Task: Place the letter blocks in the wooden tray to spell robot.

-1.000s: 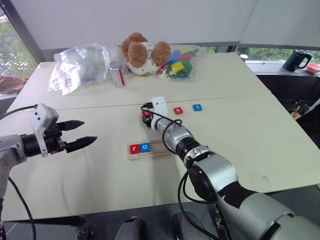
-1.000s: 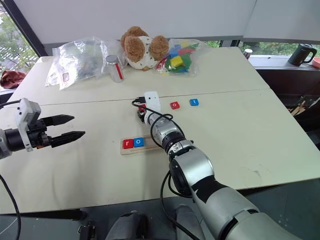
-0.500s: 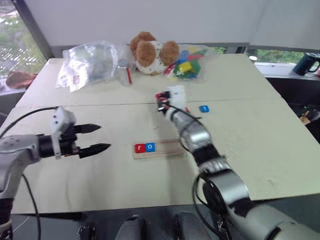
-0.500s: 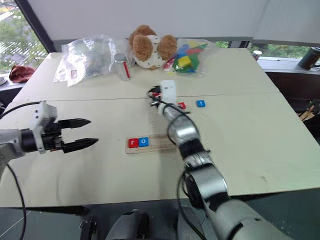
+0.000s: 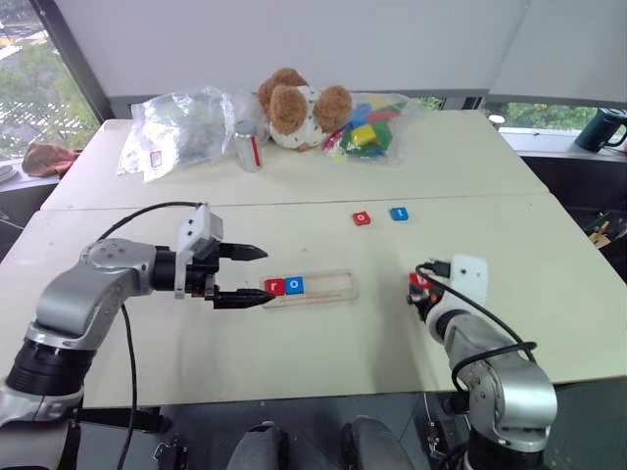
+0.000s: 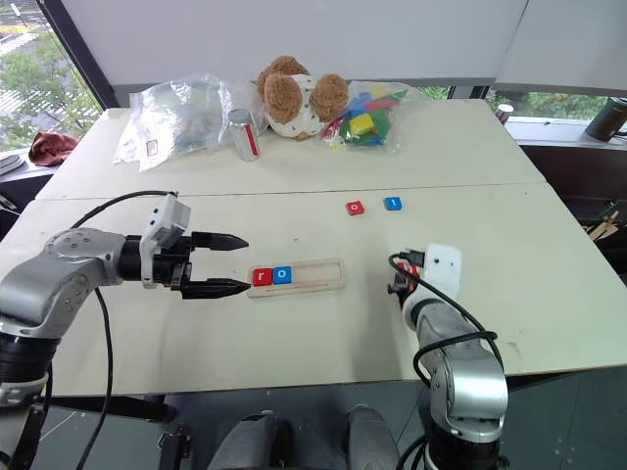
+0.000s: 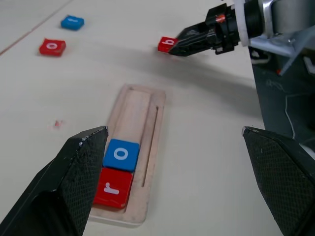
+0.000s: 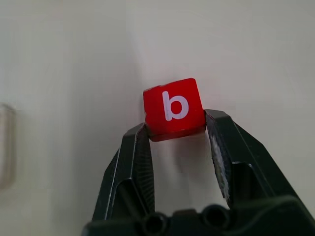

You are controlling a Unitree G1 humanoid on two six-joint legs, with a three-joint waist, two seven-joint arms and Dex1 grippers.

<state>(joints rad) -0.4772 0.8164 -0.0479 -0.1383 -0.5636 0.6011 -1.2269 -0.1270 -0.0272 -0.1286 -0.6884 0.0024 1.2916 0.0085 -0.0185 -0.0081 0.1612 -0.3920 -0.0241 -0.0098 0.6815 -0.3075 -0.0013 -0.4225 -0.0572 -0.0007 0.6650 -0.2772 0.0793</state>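
Note:
The wooden tray (image 5: 328,287) lies mid-table with a red "r" tile (image 5: 274,286) and a blue "o" tile (image 5: 294,285) at its left end. My left gripper (image 5: 261,275) hovers open just left of the tray, its fingers (image 7: 78,167) either side of that end. A red "o" tile (image 5: 361,218) and a blue "t" tile (image 5: 399,213) lie loose farther back. My right gripper (image 8: 175,125) is at the front right of the table, shut on a red "b" tile (image 8: 173,107), which hangs just above the tabletop, right of the tray.
At the table's back stand a teddy bear (image 5: 299,103), a bag of bigger coloured blocks (image 5: 367,122), a crumpled clear plastic bag (image 5: 181,122) and a small can (image 5: 247,147). A dark mug (image 5: 600,127) sits off the table at the far right.
My left gripper has swung right to the tray's left end, still open. My right arm has drawn back from the table's middle to the front right, carrying the red "b" tile.

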